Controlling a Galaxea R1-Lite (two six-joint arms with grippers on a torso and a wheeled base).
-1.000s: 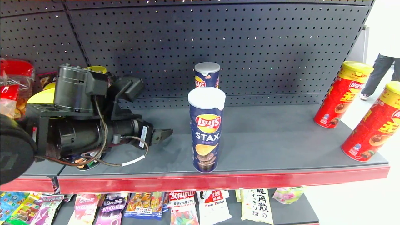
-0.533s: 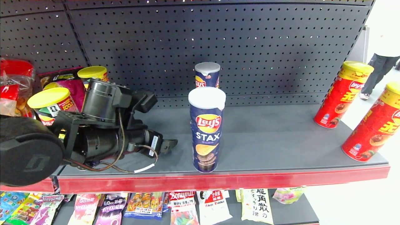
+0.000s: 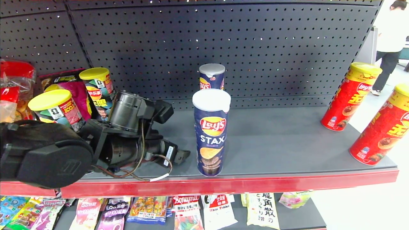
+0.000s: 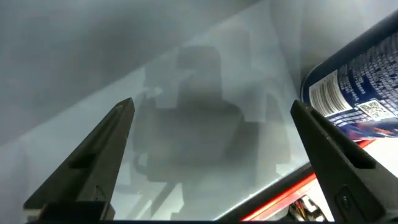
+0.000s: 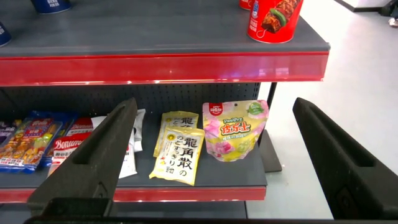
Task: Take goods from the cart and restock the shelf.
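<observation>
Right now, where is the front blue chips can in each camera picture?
Head view: the front blue chips can stands upright mid-shelf, near the red shelf lip.
Left wrist view: its blue side rises just past the open left pincer, above the lip.
Right wrist view: likely the blue base nearest the lip; mostly cut off.
Shared landmark: the red shelf lip.

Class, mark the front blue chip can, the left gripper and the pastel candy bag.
front blue chip can (image 3: 211, 134): head view, label middle.
left gripper (image 4: 211, 106): left wrist view, midway between fingertips.
pastel candy bag (image 5: 235, 132): right wrist view, front panel.
</observation>
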